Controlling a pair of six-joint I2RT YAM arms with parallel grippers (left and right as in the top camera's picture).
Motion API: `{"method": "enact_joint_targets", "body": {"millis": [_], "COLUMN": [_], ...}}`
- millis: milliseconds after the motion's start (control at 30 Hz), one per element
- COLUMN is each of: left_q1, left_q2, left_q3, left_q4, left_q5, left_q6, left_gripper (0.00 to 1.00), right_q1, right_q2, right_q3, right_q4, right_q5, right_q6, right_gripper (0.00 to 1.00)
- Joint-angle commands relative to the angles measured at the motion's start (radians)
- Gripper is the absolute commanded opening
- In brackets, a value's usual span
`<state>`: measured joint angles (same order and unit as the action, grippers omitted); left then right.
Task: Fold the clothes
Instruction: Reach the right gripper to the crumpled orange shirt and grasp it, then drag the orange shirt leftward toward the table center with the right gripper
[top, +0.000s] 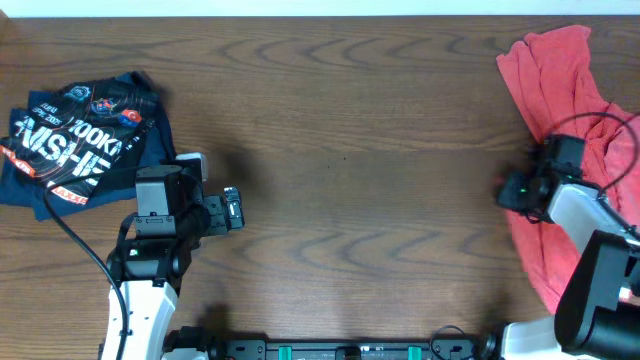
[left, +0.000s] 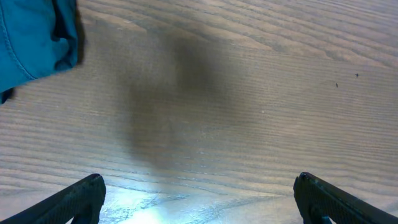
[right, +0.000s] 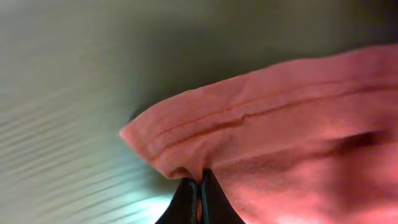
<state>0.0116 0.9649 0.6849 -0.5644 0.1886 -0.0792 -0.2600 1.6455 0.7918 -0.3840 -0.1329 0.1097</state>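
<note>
The coral-red T-shirt (top: 556, 90) lies crumpled along the table's right edge, plain side showing. My right gripper (top: 512, 189) is at the shirt's left edge, shut on a hemmed edge of the fabric. In the right wrist view the stitched hem (right: 249, 118) bunches just above the closed fingertips (right: 200, 186). My left gripper (top: 236, 209) is open and empty over bare wood at the left, its fingertips wide apart in the left wrist view (left: 199, 190).
A dark navy garment (top: 75, 140) with white and orange lettering lies at the far left, next to my left arm; its blue edge shows in the left wrist view (left: 31, 37). The wooden table (top: 360, 150) spans between both arms.
</note>
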Motion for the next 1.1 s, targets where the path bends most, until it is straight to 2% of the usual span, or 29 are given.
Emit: {"method": "enact_joint_targets", "body": {"millis": [0, 67, 233, 400, 500, 600, 633, 700, 733, 767, 967, 1067], "left_q1": [0.005, 0.005, 0.005, 0.005, 0.005, 0.005, 0.005, 0.005, 0.005, 0.005, 0.005, 0.005], "left_q2": [0.001, 0.002, 0.001, 0.002, 0.002, 0.002, 0.002, 0.002, 0.002, 0.002, 0.002, 0.008], "left_q3": [0.022, 0.022, 0.022, 0.022, 0.022, 0.022, 0.022, 0.022, 0.022, 0.022, 0.022, 0.022], "left_q4": [0.005, 0.009, 0.023, 0.036, 0.045, 0.061, 0.066, 0.074, 0.076, 0.076, 0.084, 0.11], "left_q5": [0.01, 0.01, 0.01, 0.01, 0.01, 0.01, 0.01, 0.01, 0.01, 0.01, 0.016, 0.096], "left_q6": [-0.009, -0.009, -0.009, -0.009, -0.009, -0.009, -0.009, -0.009, -0.009, -0.009, -0.01, -0.01], "left_gripper": [0.98, 0.98, 0.98, 0.98, 0.98, 0.98, 0.98, 0.98, 0.98, 0.98, 0.98, 0.98], "right_q1": [0.116, 0.19, 0.397, 0.579, 0.676, 0.75, 0.764, 0.771, 0.764, 0.754, 0.629, 0.532], "right_q2": [-0.064, -0.094, -0.115, -0.114, -0.114, -0.114, -0.114, -0.114, -0.114, -0.117, -0.203, -0.289], "right_q3": [0.011, 0.011, 0.011, 0.011, 0.011, 0.011, 0.011, 0.011, 0.011, 0.011, 0.011, 0.011], "right_q4": [0.019, 0.066, 0.274, 0.535, 0.71, 0.795, 0.798, 0.782, 0.766, 0.752, 0.593, 0.438], "right_q5": [-0.544, -0.589, -0.53, -0.278, -0.153, -0.028, 0.015, 0.074, 0.094, 0.103, 0.128, 0.223], "right_q6": [-0.134, -0.121, 0.027, 0.184, 0.194, 0.193, 0.193, 0.193, 0.193, 0.193, 0.193, 0.193], "right_gripper": [0.01, 0.01, 0.01, 0.01, 0.01, 0.04, 0.13, 0.67, 0.87, 0.99, 0.99, 0.99]}}
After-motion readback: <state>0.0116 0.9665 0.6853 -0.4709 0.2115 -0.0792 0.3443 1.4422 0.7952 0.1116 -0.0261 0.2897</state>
